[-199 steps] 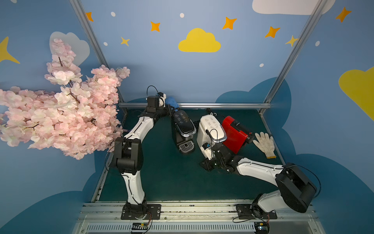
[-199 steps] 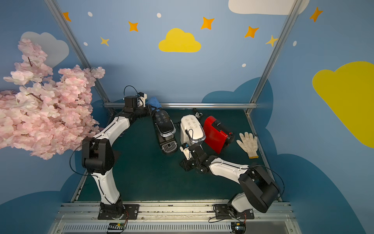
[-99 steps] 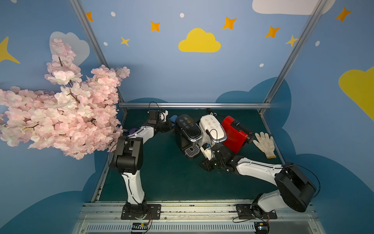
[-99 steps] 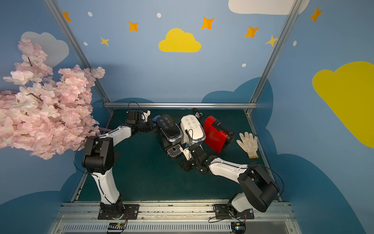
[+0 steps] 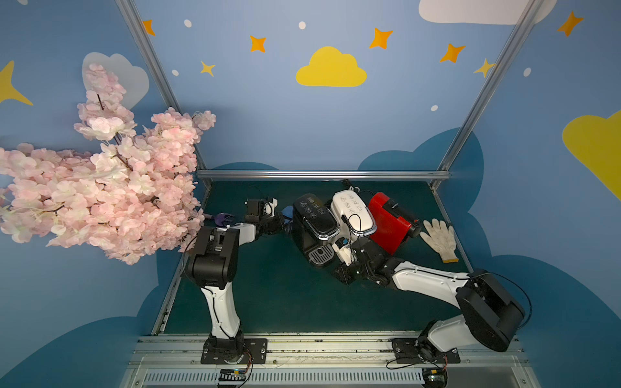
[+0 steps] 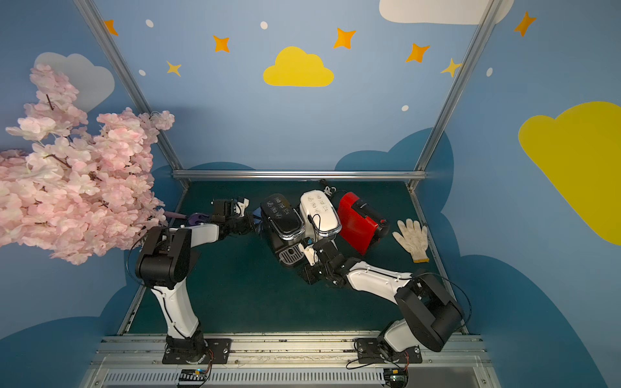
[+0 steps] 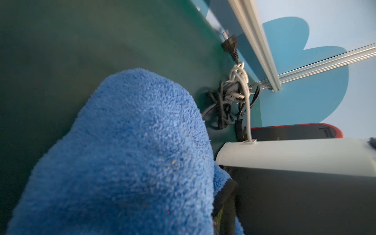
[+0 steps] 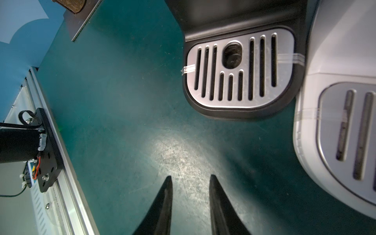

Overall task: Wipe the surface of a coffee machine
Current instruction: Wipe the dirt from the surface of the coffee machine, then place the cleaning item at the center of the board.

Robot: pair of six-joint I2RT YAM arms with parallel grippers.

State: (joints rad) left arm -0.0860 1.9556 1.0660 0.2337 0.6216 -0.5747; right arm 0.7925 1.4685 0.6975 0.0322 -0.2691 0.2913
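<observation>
The left tool [image 5: 279,224] is clenched on a blue cloth [image 7: 126,152], which lies against the side of the black coffee machine [image 5: 314,218] near the desk's far edge. The wipe will likely go best with firm contact and sweeps along the panel, clear of the tangled cords [image 7: 230,101]. The right tool [image 8: 190,177] hovers empty, jaws apart, over the scuffed green desk [image 5: 268,295]. Cloud-painted walls [image 5: 336,134] surround it.

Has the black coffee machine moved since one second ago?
Yes. The black coffee machine has slid toward the white coffee machine, which stayed put, nearly closing the gap between them.
</observation>
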